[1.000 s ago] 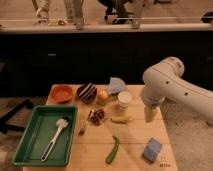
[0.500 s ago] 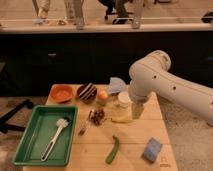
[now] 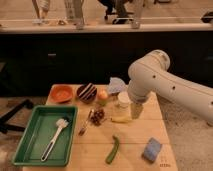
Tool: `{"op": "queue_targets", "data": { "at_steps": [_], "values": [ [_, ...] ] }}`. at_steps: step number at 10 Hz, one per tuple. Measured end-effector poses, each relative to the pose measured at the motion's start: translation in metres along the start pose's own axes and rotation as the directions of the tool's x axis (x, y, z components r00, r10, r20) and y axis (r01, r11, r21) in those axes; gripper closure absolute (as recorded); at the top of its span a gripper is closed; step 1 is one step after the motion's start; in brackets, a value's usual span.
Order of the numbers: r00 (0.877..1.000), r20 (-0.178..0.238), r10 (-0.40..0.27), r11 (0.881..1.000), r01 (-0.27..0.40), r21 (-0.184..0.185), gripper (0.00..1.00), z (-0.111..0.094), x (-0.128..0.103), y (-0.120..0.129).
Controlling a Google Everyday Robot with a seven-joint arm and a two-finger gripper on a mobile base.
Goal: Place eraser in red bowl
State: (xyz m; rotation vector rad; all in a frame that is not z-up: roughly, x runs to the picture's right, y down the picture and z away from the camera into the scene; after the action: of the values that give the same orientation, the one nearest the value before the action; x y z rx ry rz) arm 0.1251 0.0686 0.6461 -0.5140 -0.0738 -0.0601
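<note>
The red bowl (image 3: pixel 62 93) is a small orange-red bowl at the back left of the wooden table. Just right of it is a dark round shape with pale stripes (image 3: pixel 87 92); it looks like the eraser lying on the dark bowl, but I cannot tell the two apart. My gripper (image 3: pixel 136 111) hangs from the big white arm (image 3: pixel 150 75) that reaches in from the right. It is well above the table's right middle, beside a white cup (image 3: pixel 122 100), well to the right of the eraser and the red bowl.
A green tray (image 3: pixel 30 142) at front left holds a white brush (image 3: pixel 56 135). An orange fruit (image 3: pixel 102 95), a blue cloth (image 3: pixel 116 85), a brown clump (image 3: pixel 97 116), a yellow item (image 3: pixel 121 119), a green vegetable (image 3: pixel 113 149) and a blue-grey sponge (image 3: pixel 152 149) lie on the table.
The arm has swung left from the table's right side toward the middle, and the gripper now sits by the white cup. The objects on the table have not moved.
</note>
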Motion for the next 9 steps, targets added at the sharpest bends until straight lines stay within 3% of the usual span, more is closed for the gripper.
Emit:
{"op": "queue_targets", "data": {
  "at_steps": [4, 9],
  "values": [
    [1.0, 0.004, 0.022, 1.0, -0.022, 0.007, 0.2, 0.003, 0.0, -0.002],
    [0.999, 0.024, 0.036, 0.999, -0.036, 0.013, 0.2, 0.022, -0.044, -0.026]
  ]
}}
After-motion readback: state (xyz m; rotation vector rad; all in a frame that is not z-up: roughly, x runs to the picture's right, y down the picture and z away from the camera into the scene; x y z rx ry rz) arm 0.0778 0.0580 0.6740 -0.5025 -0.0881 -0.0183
